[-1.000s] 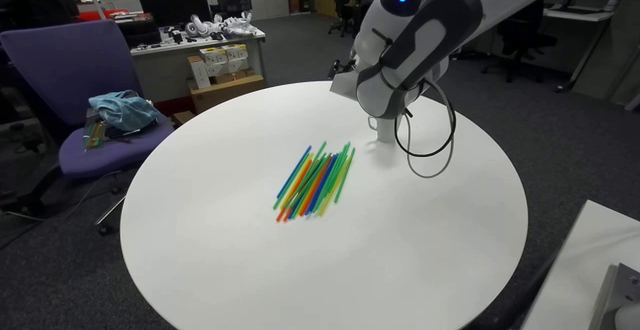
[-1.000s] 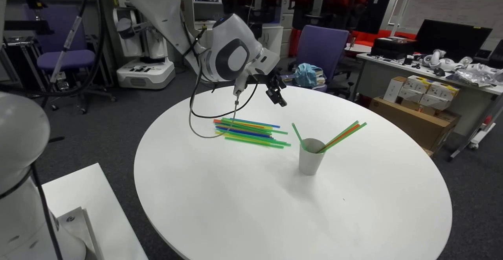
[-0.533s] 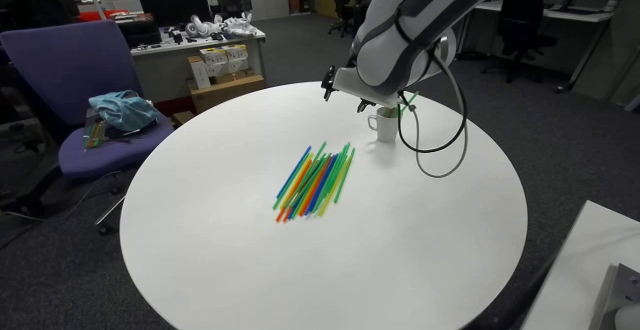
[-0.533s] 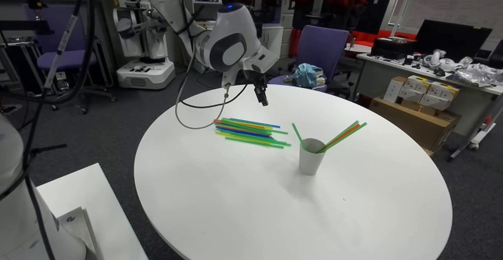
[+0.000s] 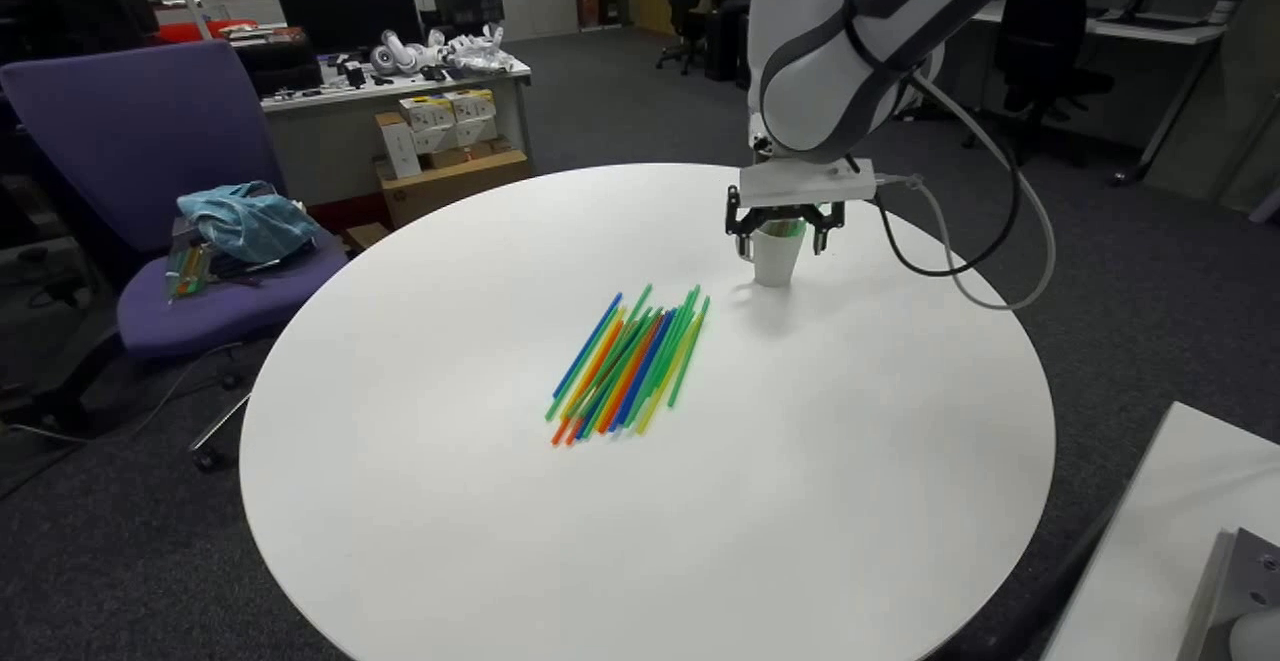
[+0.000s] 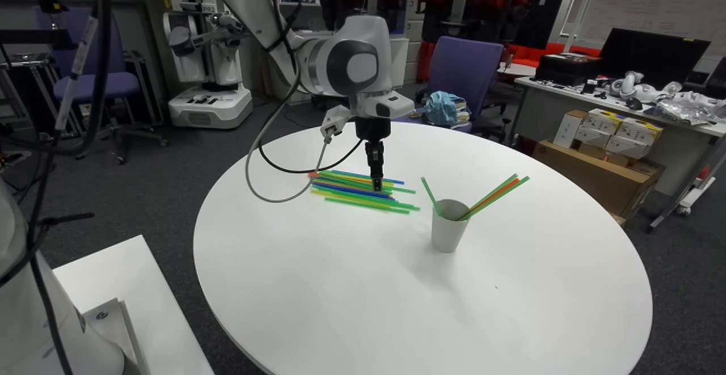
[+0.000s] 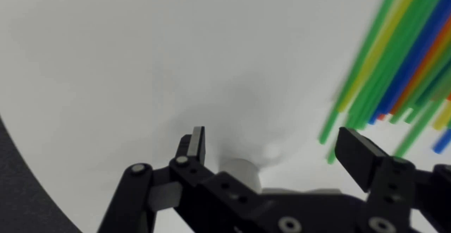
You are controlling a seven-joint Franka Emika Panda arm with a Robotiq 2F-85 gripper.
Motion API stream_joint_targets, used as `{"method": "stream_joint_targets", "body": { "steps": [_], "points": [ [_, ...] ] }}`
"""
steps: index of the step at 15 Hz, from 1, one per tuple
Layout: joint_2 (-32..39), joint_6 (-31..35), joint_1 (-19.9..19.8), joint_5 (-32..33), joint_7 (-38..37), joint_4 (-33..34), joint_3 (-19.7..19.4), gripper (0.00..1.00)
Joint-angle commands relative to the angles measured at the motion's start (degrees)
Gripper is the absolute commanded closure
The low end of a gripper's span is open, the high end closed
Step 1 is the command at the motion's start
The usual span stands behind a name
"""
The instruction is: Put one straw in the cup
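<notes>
The white cup (image 5: 775, 263) stands upright on the table, and also shows in an exterior view (image 6: 446, 235). Several straws, green and one orange, lean in it; one green straw (image 6: 430, 193) leans apart from the others. A green straw (image 5: 690, 356) lies at the edge of the loose pile; green straw ends show in the wrist view (image 7: 329, 129). My gripper (image 5: 783, 241) is open, empty and points down above the table, near the pile and away from the cup in an exterior view (image 6: 377, 185). In the wrist view its fingers (image 7: 272, 130) partly hide the cup (image 7: 241, 172).
Blue (image 6: 351, 192), orange and yellow straws lie crossed among the green ones in the pile. The round white table (image 5: 450, 501) has its edge at lower left in the wrist view (image 7: 21, 155). A cable loop (image 6: 266, 199) hangs beside the wrist.
My gripper has turned from tilted to pointing straight down and has come lower. In an exterior view it moved right, across the front of the cup. The cup and straws have not moved.
</notes>
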State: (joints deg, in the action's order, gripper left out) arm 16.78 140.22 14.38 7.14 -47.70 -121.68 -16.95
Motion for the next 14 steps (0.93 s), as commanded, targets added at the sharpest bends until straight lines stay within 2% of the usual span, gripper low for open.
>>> {"method": "stream_joint_targets", "body": {
  "steps": [1, 2, 7, 12, 13, 14],
  "points": [
    [-1.3, -11.7, -4.2, 5.0, 5.6, 3.0, 4.2, 0.0],
    [-1.4, -13.5, -5.2, 5.2, 8.7, 3.7, 5.3, 0.0],
    [-0.8, -12.0, -9.0, 3.3, 25.9, 6.4, 9.5, 0.0],
    [-0.8, -11.4, -13.5, -2.7, 45.1, 7.4, 13.4, 0.0],
    [0.0, -10.8, -11.7, 0.4, 37.8, 6.7, 12.1, 0.0],
    [0.0, -10.8, -12.0, 0.0, 38.8, 6.8, 12.4, 0.0]
  ]
}}
